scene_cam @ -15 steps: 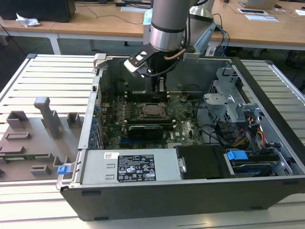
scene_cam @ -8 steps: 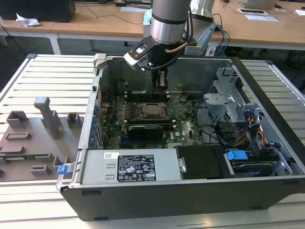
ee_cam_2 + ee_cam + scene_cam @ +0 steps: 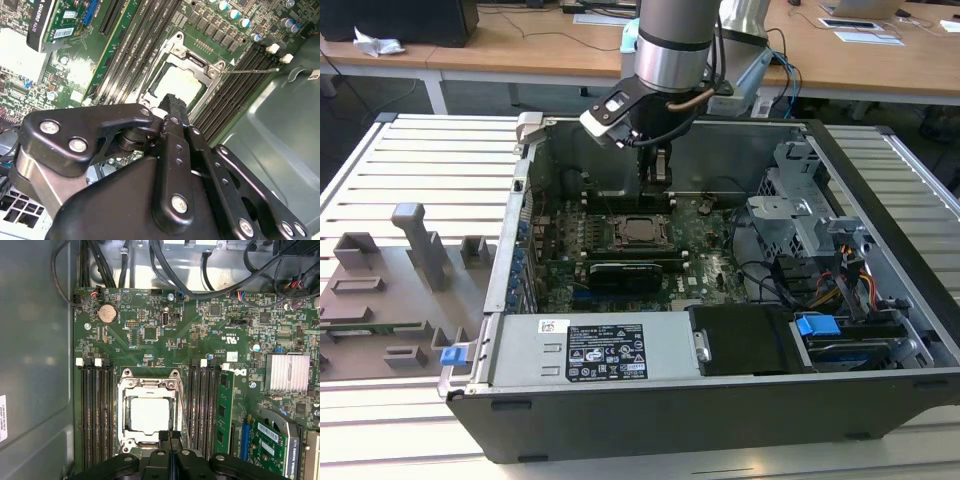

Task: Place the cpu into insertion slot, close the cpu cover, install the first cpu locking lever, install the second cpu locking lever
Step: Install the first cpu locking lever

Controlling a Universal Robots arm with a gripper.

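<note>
The cpu (image 3: pixel 150 415), a pale silver square, lies flat in the insertion slot (image 3: pixel 128 416) on the green motherboard; it is also visible as the cpu (image 3: pixel 640 230) in the exterior view. The cpu cover (image 3: pixel 121 390), a metal frame with a square window, lies down around it. A thin lever rod (image 3: pixel 250 71) sticks out from one socket corner across the memory slots. My gripper (image 3: pixel 171 436) hangs just above the socket's edge, fingers shut together with nothing between them. It appears as the gripper (image 3: pixel 660 180) behind the socket and as the gripper (image 3: pixel 174 102) over the chip's edge.
Long black memory slots (image 3: pixel 97 410) flank the socket on both sides. A finned heatsink (image 3: pixel 286 372) and a green card (image 3: pixel 272 445) sit nearby. The case wall (image 3: pixel 525 215), drive cage (image 3: pixel 805 215) and power supply (image 3: pixel 590 350) hem in the board. A grey fixture plate (image 3: pixel 390 290) lies outside.
</note>
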